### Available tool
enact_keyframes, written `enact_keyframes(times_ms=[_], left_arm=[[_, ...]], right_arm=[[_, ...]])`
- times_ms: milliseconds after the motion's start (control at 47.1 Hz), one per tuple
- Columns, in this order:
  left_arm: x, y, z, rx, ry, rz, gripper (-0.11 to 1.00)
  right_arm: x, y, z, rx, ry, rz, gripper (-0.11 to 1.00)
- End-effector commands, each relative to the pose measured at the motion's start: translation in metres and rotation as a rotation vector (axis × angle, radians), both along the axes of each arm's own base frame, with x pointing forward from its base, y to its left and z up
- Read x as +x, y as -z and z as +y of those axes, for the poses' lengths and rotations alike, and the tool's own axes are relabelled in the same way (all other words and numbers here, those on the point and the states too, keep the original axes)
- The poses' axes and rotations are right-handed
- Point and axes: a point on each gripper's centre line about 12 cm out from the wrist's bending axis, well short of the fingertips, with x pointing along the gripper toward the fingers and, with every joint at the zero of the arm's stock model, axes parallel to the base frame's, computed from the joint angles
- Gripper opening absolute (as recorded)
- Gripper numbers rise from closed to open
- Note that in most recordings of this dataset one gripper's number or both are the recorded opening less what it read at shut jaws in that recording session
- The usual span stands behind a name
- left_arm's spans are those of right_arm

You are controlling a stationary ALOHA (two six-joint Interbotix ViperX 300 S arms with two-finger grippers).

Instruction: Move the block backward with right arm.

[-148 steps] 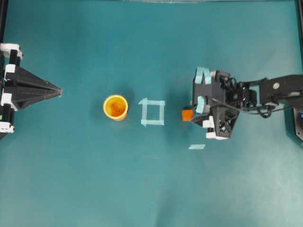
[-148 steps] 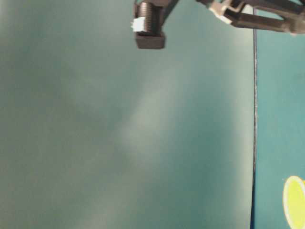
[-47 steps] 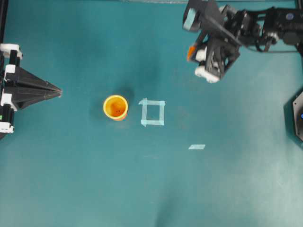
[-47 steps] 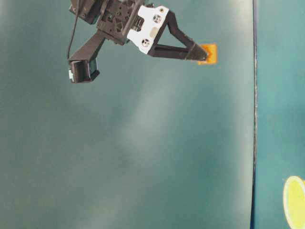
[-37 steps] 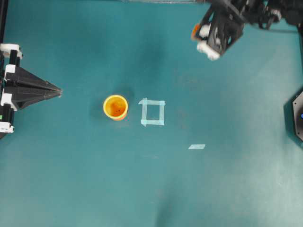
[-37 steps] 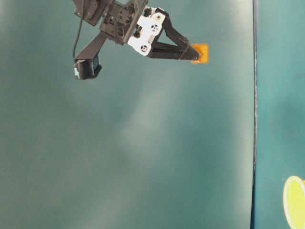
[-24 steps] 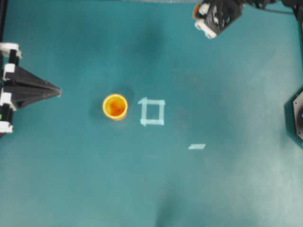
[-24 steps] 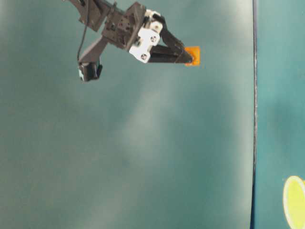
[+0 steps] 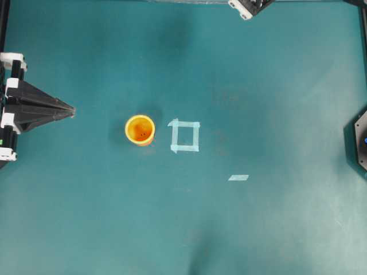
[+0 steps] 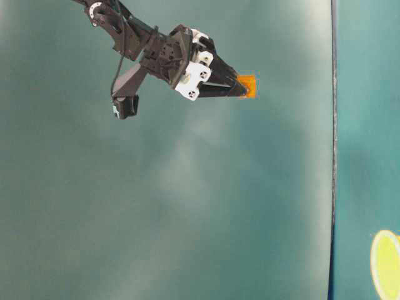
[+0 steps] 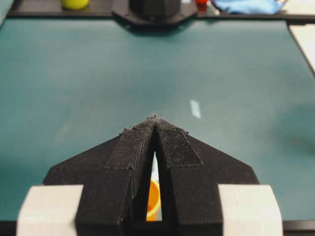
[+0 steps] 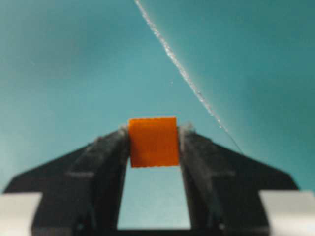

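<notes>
The block (image 12: 153,141) is a small orange cube, gripped between the black fingers of my right gripper (image 12: 153,133). In the table-level view the right gripper (image 10: 241,86) holds the block (image 10: 248,86) off the table, with the arm reaching in from the top left. In the overhead view only a white and black bit of the right arm (image 9: 246,7) shows at the top edge, and the block is out of sight there. My left gripper (image 9: 72,110) rests shut and empty at the left edge, its tips (image 11: 155,119) together.
A round orange cup (image 9: 140,130) stands left of a light tape square (image 9: 184,136). A short tape strip (image 9: 238,177) lies to the lower right. The right arm's base (image 9: 360,140) sits at the right edge. A thin edge line (image 12: 187,81) crosses just beyond the block.
The right gripper has carried the block from beside the tape square up and toward the far edge. It has almost left the overhead view. The left arm has not moved.
</notes>
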Motion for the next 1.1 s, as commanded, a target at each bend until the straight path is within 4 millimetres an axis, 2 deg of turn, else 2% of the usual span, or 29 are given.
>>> enact_keyframes(times_ms=[0,1083], left_arm=[[0.0023,-0.0131,0.0,0.0,0.0,-0.032,0.0],[0.0025,-0.0136,0.0,0.0,0.0,-0.029,0.0]], right_arm=[[0.0025,-0.0175,-0.0044,-0.035,0.004,-0.044,0.4],[0.0012,-0.0189,-0.0081,-0.041,0.014,-0.056,0.4]])
